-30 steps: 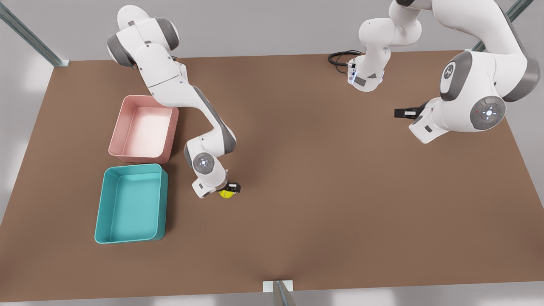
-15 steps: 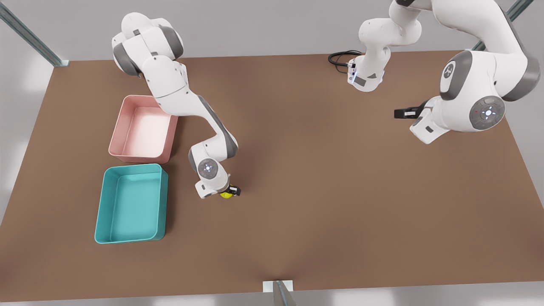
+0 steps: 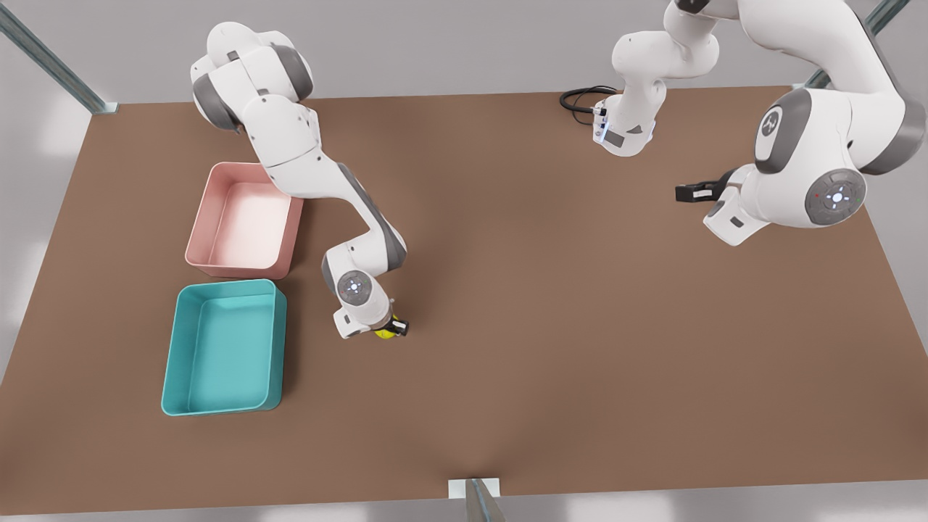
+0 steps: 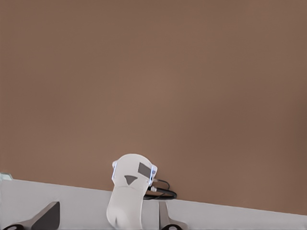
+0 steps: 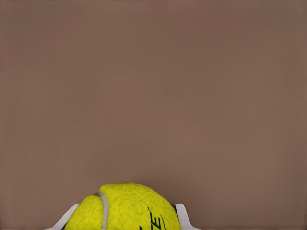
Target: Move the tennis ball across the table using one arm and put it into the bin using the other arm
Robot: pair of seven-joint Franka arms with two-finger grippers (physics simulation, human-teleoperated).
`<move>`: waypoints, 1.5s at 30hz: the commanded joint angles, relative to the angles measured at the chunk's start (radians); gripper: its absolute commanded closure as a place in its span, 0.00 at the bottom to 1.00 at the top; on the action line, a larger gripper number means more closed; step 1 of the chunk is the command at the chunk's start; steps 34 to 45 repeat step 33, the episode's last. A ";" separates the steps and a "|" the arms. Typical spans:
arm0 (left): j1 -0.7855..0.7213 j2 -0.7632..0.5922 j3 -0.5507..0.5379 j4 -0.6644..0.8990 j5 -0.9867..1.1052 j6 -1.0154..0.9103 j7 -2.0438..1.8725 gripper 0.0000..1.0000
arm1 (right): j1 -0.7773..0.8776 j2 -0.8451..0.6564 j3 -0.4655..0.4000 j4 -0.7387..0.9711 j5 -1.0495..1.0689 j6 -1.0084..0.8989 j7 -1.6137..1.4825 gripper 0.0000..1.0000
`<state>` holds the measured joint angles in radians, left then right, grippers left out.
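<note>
The yellow-green tennis ball (image 3: pixel 385 334) sits between the fingers of my right gripper (image 3: pixel 392 329), low over the brown table (image 3: pixel 551 304), just to the right of the teal bin (image 3: pixel 174 348) in the front view. In the right wrist view the ball (image 5: pixel 124 208) is clamped between two pale pads (image 5: pixel 185 216). My left gripper (image 3: pixel 687 193) hangs open over the table at the front view's right, holding nothing. Its dark fingertips (image 4: pixel 48 215) stand far apart.
A pink bin (image 3: pixel 199 225) stands just behind the teal one at the front view's left. The other arm's white base (image 3: pixel 623 130) with a black cable (image 3: pixel 580 98) stands at the table's far edge, and the base (image 4: pixel 132 187) also shows in the left wrist view.
My right arm's elbow and wrist shifted slightly, and the hand now covers more of the ball. The left arm drifted a little towards the front view's right.
</note>
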<state>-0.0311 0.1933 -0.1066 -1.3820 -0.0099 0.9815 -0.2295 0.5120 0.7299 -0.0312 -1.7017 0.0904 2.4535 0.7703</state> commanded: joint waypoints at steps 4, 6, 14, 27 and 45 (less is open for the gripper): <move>-0.001 0.003 -0.005 -0.003 -0.024 -0.027 -0.024 0.00 | -0.021 -0.063 -0.001 0.016 -0.015 -0.051 -0.083 0.33; 0.000 0.015 -0.005 -0.002 -0.041 -0.030 -0.024 0.00 | -0.062 -0.142 -0.006 0.017 -0.061 -0.137 -0.270 0.33; -0.003 0.014 -0.022 0.152 -0.030 0.002 -0.024 0.00 | -0.273 -0.195 -0.151 0.105 -0.123 -0.301 -1.080 0.33; -0.001 0.049 -0.021 0.146 -0.001 0.066 -0.024 0.00 | -0.382 -0.478 -0.098 0.117 -0.081 -0.875 -0.876 0.00; 0.007 0.054 -0.019 0.141 0.011 0.085 -0.022 0.00 | -0.452 -0.627 0.013 0.151 -0.146 -0.952 -0.864 0.00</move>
